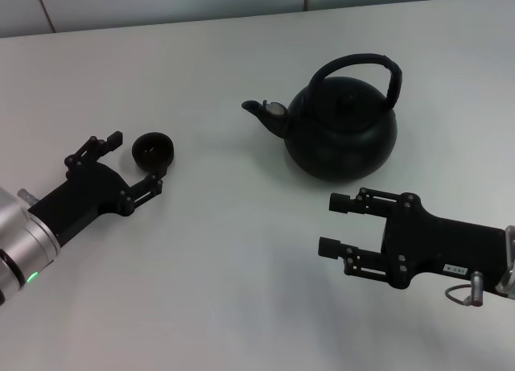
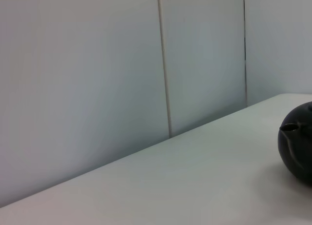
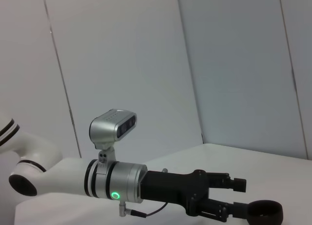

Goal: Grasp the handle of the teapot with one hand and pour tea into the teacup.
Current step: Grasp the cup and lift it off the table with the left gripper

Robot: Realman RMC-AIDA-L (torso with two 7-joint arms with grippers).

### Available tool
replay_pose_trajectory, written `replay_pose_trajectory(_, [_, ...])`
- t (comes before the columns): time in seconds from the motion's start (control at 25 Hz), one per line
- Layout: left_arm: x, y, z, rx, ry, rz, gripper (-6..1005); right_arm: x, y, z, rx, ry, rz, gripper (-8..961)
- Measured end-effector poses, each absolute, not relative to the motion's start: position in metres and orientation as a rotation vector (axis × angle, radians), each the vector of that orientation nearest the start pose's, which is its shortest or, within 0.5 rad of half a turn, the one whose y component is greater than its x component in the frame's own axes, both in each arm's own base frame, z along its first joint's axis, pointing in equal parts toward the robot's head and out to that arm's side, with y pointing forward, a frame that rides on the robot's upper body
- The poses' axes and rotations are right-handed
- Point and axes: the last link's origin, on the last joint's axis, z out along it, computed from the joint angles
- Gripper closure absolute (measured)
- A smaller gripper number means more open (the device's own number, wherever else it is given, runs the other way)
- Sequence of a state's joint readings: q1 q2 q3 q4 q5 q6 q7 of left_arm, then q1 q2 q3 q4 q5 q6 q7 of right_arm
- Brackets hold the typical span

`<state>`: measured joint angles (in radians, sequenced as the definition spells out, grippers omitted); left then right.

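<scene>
left wrist view crops the teapot [image 2: 298,146]; both pincers, left [image 1: 137,163] and right [image 1: 335,224], gape.

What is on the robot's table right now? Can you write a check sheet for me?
Surface: white table, plain and flat.
Job's things: black teapot stands upright, its spout toward the teacup; its arched handle is up and untouched. The teacup sits on the table, apart from the teapot.
Clutter: nothing seen.
Grippers: left gripper open, a finger on each side of the teacup, whether touching cannot be told; right gripper open, raised beside the teapot, holding nothing.
Cables: a small wire loop by the right wrist; a thin cable under the left wrist.
Surroundings: pale wall panels behind the table.
</scene>
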<state>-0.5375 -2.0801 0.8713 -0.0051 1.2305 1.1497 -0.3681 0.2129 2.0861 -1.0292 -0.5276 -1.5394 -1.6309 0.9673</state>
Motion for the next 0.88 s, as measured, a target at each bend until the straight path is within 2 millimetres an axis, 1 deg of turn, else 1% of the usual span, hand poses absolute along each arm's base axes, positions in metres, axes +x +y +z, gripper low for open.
replay_pose_trajectory(0.12, [-0.307,0.319,-0.076,-2.260,-0.386,-0.562,153,0.296,0.233,-0.030,-2.607,0.465,0.988,302])
replay_pose_trajectory(0.28, [-0.306,0.320,-0.076,-2.261,-0.385,-0.557,152,0.295,0.233,-0.030,-2.607,0.468,0.989,301])
replay_pose_trajectory(0.32, [-0.306,0.324,-0.078,-2.267,-0.369,-0.530,152,0.295,0.233,-0.030,-2.607,0.470,0.989,301])
replay_pose_trajectory(0.88, [-0.305,0.331,-0.082,-2.282,-0.368,-0.470,153,0.294,0.235,-0.031,-2.611,0.464,0.990,301])
